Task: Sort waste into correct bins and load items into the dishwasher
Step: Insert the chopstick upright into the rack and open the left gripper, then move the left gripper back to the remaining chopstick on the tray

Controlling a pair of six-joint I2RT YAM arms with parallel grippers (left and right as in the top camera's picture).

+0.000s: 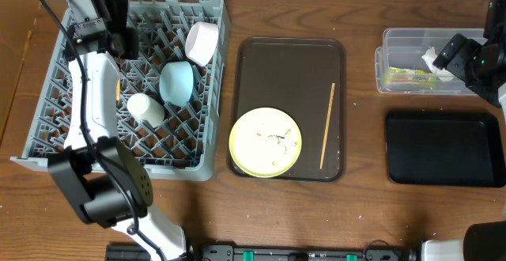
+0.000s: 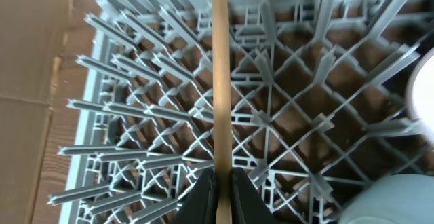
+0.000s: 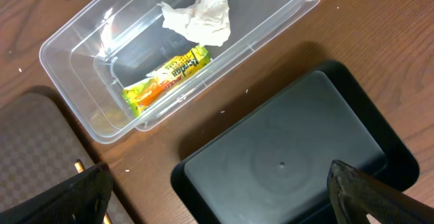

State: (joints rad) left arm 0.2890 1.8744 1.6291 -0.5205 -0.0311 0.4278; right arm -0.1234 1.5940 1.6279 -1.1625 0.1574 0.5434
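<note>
- Trash is partly sorted: the white tissue [image 3: 203, 17] and the yellow-green snack wrapper [image 3: 166, 75] lie inside the clear tub [image 3: 74, 88].
- The black tray [image 3: 285, 156] next to the tub has nothing in it that I can see.
- Three dishes sit in the grey dish rack [image 1: 170, 1]: the pinkish-white bowl [image 1: 202, 42], the light blue bowl [image 1: 177, 83] and the small cream cup [image 1: 145, 108].
- Left to do, I think: the yellow plate [image 1: 249, 126] sits on the brown tray [image 1: 285, 71] in the middle, with little food bits [image 1: 275, 140] on it. Those bits likely belong in the black tray, and then the plate goes in the rack.
- A second chopstick [image 1: 327, 126] lies on the brown tray too, just right of the plate and not touching it.
- The left claw [image 2: 222, 183] is squeezed shut on one wooden chopstick [image 2: 220, 81], holding it near one end. The stick runs straight out from the claw over the pegs of the rack. I cannot tell if it touches the pegs.
- The left arm reaches along the left side of the rack, with its claw over the far left part.
- The right claw [image 3: 220, 197] is wide open and holds nothing. It hangs above the right side of the surface, looking down on the clear tub and the black tray.
</note>
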